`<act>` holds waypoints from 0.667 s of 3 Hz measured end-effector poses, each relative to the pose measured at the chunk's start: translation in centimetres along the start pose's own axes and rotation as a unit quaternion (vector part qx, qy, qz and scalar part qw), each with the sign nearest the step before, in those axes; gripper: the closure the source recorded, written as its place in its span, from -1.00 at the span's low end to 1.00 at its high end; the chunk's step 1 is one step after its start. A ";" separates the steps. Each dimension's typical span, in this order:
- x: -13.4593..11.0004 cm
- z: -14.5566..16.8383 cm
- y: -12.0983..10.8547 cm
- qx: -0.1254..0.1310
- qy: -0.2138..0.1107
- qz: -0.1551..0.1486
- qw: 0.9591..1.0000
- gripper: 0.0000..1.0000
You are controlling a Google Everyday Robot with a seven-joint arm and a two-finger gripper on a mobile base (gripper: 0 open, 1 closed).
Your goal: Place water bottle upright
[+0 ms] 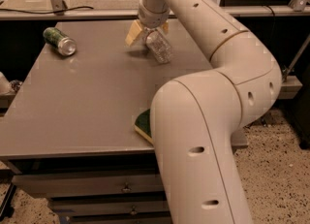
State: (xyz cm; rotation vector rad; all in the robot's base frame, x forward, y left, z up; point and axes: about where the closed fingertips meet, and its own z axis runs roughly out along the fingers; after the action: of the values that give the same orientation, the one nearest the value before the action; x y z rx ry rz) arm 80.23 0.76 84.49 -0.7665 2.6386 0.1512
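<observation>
The water bottle (159,48) is a small clear ribbed bottle at the far middle of the grey table (87,102). It lies on its side on the table, with its top end between the fingers and its base to the right. My gripper (148,30) reaches down from the arm above and is closing around the bottle's upper end, with a yellow fingertip (133,33) showing to the bottle's left. The cap is hidden by the gripper.
A green metal can (60,40) lies on its side at the table's far left. A green-and-yellow sponge (144,125) lies at the front edge, partly hidden by my arm's big lower link (203,150). Drawers sit below the table.
</observation>
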 end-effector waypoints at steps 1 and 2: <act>0.4 0.0 -0.6 0.001 0.000 -0.002 1.000 -0.21; 0.8 -0.7 -1.4 0.005 -0.007 0.001 1.000 0.26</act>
State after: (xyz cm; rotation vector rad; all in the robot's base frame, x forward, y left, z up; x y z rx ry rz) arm 80.19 -0.98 84.82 -0.7564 2.6255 0.1444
